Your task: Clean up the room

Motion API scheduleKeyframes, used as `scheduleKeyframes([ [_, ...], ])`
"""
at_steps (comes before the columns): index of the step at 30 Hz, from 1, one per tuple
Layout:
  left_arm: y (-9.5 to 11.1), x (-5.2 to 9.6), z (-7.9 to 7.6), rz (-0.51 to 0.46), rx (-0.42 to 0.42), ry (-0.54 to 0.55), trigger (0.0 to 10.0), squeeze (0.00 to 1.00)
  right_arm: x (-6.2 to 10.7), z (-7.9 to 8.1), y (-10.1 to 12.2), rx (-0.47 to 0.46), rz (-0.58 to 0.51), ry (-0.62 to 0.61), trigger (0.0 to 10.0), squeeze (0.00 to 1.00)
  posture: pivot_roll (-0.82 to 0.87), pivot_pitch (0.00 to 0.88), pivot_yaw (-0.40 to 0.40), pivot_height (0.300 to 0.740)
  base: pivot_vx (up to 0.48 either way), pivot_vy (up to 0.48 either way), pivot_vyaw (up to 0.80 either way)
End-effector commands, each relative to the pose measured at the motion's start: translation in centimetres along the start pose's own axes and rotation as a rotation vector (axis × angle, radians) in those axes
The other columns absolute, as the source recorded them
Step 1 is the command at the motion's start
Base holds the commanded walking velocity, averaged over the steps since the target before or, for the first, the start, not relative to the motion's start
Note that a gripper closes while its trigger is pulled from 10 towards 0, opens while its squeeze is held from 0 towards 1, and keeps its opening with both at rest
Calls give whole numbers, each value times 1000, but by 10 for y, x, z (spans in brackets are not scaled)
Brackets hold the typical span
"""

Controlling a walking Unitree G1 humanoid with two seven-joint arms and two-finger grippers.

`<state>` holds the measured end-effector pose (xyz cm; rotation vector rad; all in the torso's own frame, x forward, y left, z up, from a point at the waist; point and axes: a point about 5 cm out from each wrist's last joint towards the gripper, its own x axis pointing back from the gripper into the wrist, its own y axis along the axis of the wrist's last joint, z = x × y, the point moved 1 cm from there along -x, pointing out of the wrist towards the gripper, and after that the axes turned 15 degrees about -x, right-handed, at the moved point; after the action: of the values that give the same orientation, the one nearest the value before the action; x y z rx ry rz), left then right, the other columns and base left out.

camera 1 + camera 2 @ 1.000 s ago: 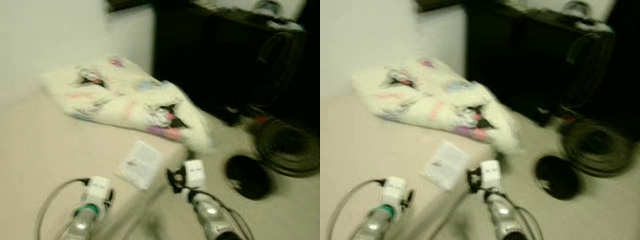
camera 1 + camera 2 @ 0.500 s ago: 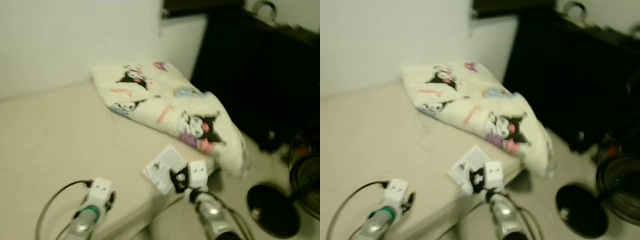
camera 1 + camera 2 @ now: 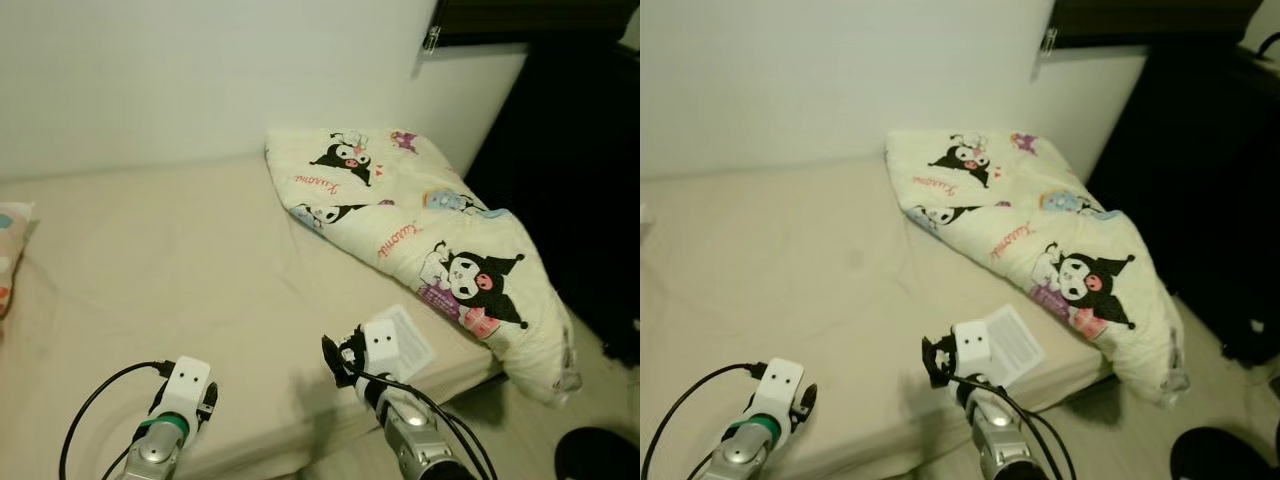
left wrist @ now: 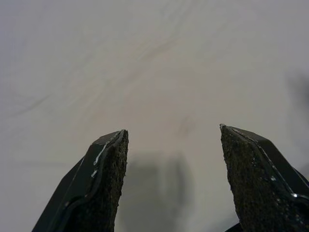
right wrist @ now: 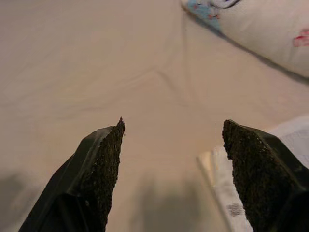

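Nearest me, both arms reach low over the bed (image 3: 150, 270). I read the left gripper (image 4: 171, 181) with jaws spread and empty above bare sheet; the right gripper (image 5: 171, 174) likewise parted, holding nothing. Just beside the right jaws, toward the bed's right edge, lies a white paper booklet (image 3: 405, 338), flat, its corner showing in the right wrist view. Right arm is clearly nearer to it. Beyond, a folded cartoon-print blanket (image 3: 420, 235) runs diagonally from the wall down to the bed's corner, its end hanging over the edge. Far left, a pillow edge (image 3: 10, 250).
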<state>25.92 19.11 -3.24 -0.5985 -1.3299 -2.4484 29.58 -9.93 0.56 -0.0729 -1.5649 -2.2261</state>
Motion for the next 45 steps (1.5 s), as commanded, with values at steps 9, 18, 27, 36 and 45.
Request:
scheduleKeyframes([
  [9,-1,0,-2,7,-33,1,10000,0,1,0,-3,-25,6,-5,10000,0,95,0,-23,740,409,0,0],
  [18,0,0,-3,11,-29,2,10000,0,1,1,-3,1,10,8,10000,0,94,0,-25,740,450,0,444],
  [27,1,0,-3,-1,-5,3,10000,0,1,0,-1,-20,1,-1,10000,0,93,0,-25,740,192,0,172],
  [36,1,0,-2,1,-10,7,10000,0,2,0,-3,-28,-3,-1,10000,0,92,1,-25,740,0,0,0],
  [45,2,0,-1,-4,-9,10,10000,0,2,0,-2,-30,-4,0,10000,0,94,0,-23,740,0,0,0],
])
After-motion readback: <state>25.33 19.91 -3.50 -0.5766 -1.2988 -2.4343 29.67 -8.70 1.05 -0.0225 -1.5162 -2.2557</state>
